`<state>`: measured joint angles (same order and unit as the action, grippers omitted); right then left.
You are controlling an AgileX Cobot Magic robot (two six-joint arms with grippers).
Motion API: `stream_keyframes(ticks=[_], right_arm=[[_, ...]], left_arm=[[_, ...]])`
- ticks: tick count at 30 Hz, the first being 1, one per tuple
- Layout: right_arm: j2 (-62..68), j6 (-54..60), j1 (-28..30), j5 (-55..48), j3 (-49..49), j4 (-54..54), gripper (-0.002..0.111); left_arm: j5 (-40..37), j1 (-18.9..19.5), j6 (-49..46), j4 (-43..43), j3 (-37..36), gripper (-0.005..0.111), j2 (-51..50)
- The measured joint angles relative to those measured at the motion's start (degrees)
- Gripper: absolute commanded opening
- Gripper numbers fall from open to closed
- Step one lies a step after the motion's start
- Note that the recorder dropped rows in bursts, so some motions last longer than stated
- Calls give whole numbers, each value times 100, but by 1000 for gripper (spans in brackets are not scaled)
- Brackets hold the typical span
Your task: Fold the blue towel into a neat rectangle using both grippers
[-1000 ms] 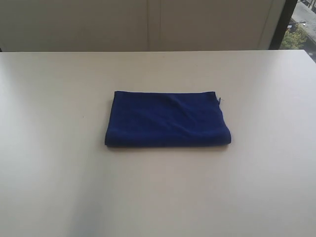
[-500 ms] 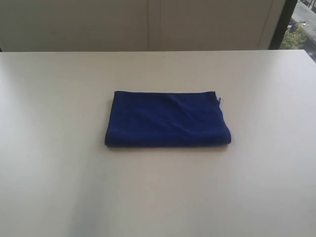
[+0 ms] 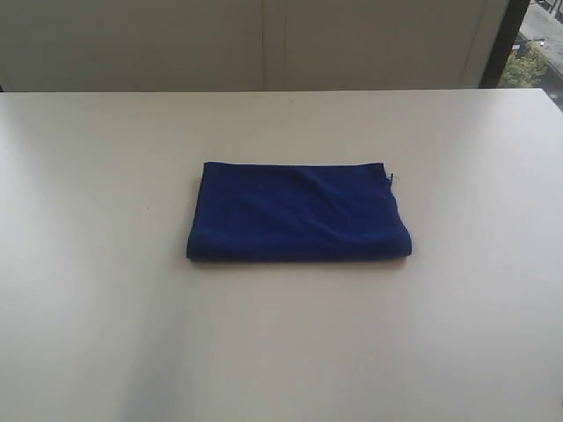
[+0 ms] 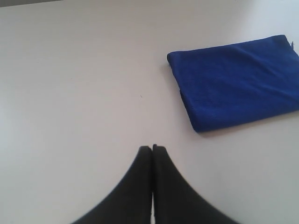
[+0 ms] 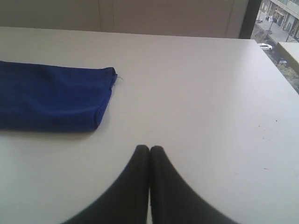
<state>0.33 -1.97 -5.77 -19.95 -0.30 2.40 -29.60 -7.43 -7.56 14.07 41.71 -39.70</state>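
The blue towel (image 3: 299, 211) lies folded in a flat rectangle at the middle of the white table (image 3: 106, 308), a tiny dark thread showing at its far right corner. In the left wrist view the towel (image 4: 238, 81) rests apart from my left gripper (image 4: 152, 148), whose black jaws are pressed together, holding nothing. The right wrist view has the towel (image 5: 51, 95) off to one side of my right gripper (image 5: 149, 149), also shut and empty. Neither gripper appears in the exterior view.
A pale wall (image 3: 264, 44) runs behind the table's far edge. At the far right a dark window frame (image 3: 506, 40) shows a street outside (image 5: 273, 18).
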Motion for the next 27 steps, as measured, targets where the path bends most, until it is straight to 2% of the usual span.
stream_keyframes(ticks=[10, 15, 21, 27], right_arm=[[0, 0, 0, -3, 0, 0, 0], [0, 0, 0, -13, 0, 0, 0], [0, 0, 0, -13, 0, 0, 0], [0, 0, 0, -13, 0, 0, 0]], left_arm=[[128, 0, -123, -77, 0, 0, 12], [302, 0, -262, -212, -224, 0, 472], [433, 0, -301, -415, -1476, 0, 1690], [1168, 0, -301, -600, -2985, 0, 3296]])
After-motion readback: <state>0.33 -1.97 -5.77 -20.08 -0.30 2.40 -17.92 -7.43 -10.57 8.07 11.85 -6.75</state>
